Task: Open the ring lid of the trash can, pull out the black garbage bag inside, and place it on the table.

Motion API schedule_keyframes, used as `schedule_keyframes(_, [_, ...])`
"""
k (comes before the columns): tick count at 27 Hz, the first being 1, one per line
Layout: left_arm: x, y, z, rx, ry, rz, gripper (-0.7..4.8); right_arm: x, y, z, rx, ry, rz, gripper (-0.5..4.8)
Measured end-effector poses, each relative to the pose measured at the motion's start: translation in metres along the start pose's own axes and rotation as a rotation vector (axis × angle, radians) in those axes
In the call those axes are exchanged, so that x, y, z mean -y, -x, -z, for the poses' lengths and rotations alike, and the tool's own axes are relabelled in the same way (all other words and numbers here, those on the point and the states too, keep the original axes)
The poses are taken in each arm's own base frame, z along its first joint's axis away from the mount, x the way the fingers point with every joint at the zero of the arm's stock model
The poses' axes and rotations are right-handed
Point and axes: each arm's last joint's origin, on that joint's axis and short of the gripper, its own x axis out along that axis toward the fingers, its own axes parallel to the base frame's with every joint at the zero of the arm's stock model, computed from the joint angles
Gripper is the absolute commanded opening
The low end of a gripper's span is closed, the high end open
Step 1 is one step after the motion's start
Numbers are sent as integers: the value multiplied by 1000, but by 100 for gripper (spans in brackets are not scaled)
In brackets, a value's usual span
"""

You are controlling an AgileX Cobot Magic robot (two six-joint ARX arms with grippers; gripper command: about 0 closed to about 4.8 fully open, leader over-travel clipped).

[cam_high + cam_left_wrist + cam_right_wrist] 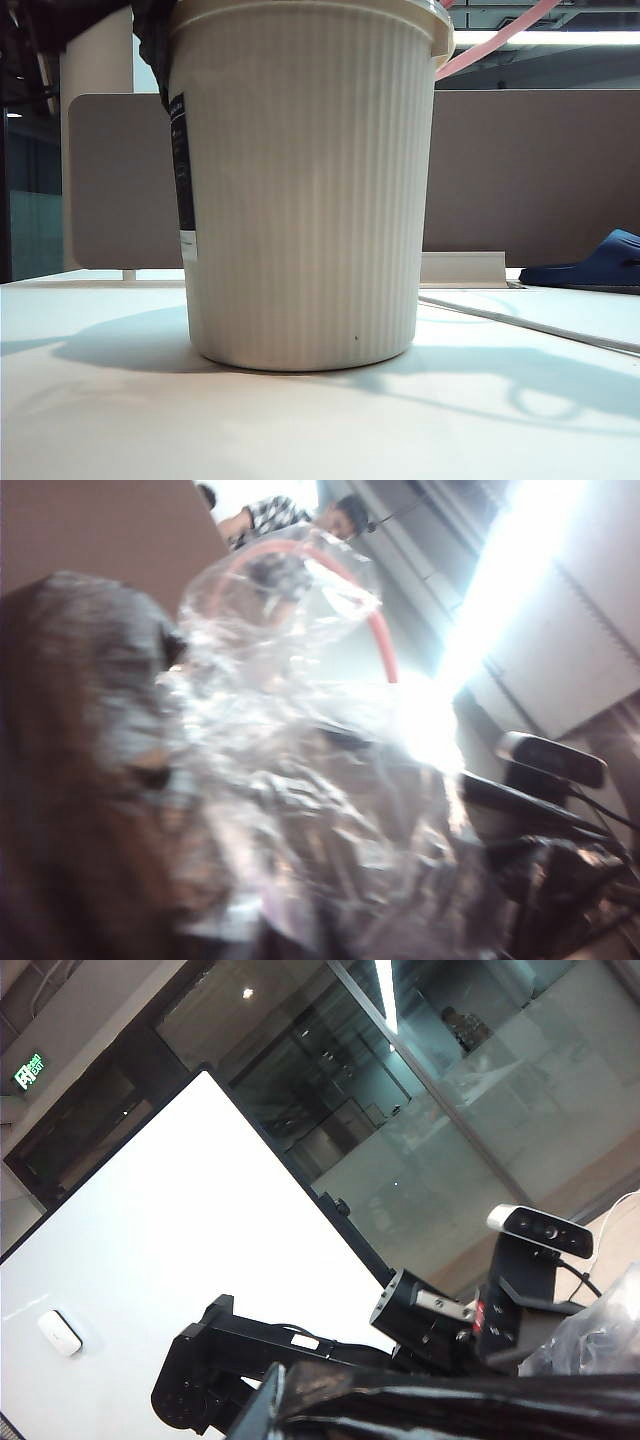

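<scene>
One ribbed cream trash can (305, 190) on smooth white table (120, 420), crinkled clear plastic bag (300, 820) hiding left hand's state, right hand together, unseen.

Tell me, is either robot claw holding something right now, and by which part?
The left gripper seems to hold a clear plastic bag, bunched against its camera; where exactly cannot be told. The right gripper is shut, with glossy black along its view's edge; whether it holds anything cannot be told.

trash can (310, 190) top cropped | clear plastic bag (300, 820) blurred, hiding left fingers
</scene>
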Motion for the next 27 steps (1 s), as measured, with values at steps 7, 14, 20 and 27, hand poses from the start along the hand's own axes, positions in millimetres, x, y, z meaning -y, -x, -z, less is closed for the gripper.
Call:
schedule_keyframes(7, [-8, 21, -18, 6, 36, -66, 186, 0, 0, 0, -4, -14, -1, -5])
schedule_keyframes(14, [-13, 26, -19, -27, 88, -97, 188, 0, 0, 0, -6, -20, -1, -5])
schedule_keyframes(20, [-12, 17, -10, -87, 115, -79, 266, 0, 0, 0, -6, -24, -1, -5])
schedule_keyframes(27, [-12, 8, 0, -123, 119, -70, 271, 0, 0, 0, -5, -42, -1, -5])
